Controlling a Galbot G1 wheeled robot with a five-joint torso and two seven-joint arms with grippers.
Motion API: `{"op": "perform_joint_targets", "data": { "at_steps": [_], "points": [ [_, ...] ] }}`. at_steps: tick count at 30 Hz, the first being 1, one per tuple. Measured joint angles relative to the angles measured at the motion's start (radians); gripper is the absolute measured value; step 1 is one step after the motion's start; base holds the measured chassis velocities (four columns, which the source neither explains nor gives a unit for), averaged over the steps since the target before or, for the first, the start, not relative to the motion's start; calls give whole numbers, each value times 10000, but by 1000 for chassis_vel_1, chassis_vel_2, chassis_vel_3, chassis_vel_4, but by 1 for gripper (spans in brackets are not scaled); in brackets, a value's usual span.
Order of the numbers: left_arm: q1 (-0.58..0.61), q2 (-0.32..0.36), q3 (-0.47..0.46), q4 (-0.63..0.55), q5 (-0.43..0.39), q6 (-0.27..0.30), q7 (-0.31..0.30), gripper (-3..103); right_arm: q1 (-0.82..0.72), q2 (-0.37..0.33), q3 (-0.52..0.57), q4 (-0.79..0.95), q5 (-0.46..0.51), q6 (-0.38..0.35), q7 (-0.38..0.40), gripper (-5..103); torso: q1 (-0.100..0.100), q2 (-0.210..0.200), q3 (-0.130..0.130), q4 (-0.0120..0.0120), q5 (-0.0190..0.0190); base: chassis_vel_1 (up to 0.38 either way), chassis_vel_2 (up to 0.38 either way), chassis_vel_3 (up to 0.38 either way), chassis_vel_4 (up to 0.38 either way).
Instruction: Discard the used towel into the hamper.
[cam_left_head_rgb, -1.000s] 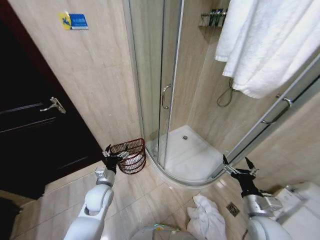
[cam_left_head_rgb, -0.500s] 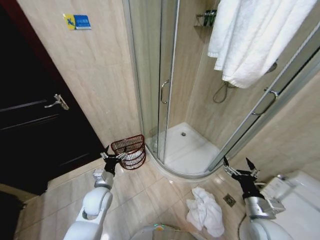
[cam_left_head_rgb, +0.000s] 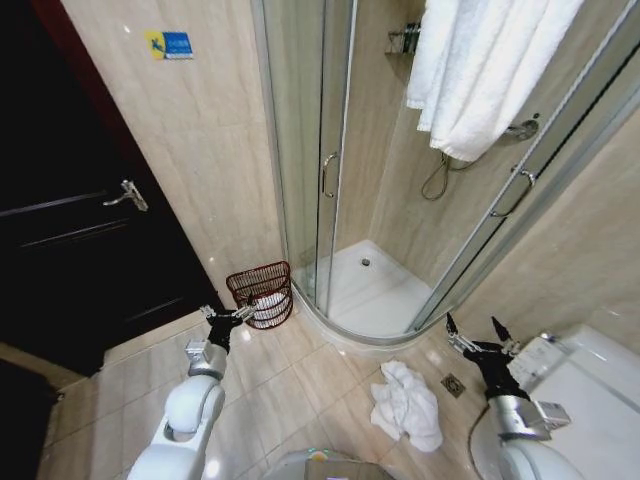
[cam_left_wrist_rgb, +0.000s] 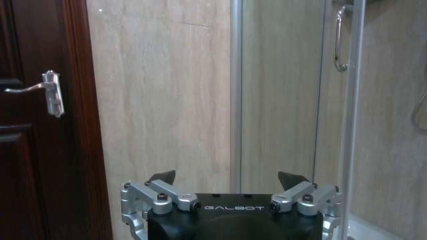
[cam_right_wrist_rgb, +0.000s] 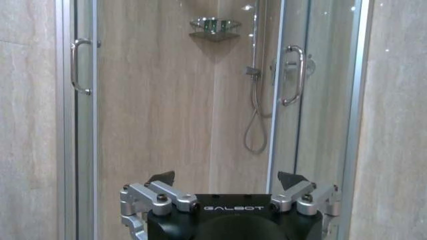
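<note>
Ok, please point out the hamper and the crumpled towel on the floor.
hamper (cam_left_head_rgb: 262, 291): head view, on its wire side wall.
crumpled towel (cam_left_head_rgb: 407, 406): head view, on the middle of the white heap.

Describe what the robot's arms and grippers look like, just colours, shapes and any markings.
Both arms are smooth, rounded, glossy silver-white shells. The left gripper and right gripper are alike: a black body marked GALBOT in pale letters, silver metal linkages with dark bolts, and two pointed black fingertips.

One round dark reddish-brown wire hamper (cam_left_head_rgb: 261, 293). Two white towels: one crumpled on the floor (cam_left_head_rgb: 407, 404), one hanging above (cam_left_head_rgb: 478, 70). Two black claws, left (cam_left_head_rgb: 226, 316) and right (cam_left_head_rgb: 476, 333).
</note>
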Motion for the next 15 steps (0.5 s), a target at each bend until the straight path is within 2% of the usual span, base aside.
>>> {"op": "perform_joint_targets", "data": {
  "at_steps": [5, 15],
  "points": [
    [-29, 8, 81, -30, 41, 1, -43, 100, 23, -20, 5, -45, 44, 35, -6, 100, -1, 0, 0, -1, -1, 78, -75, -80, 52],
    [14, -21, 163, -94, 109, 7, -118, 100, 23, -84, 52, -183, 186, 248, 11, 100, 3, -1, 2, -1, 0, 0, 0, 0, 0]
  ]
}}
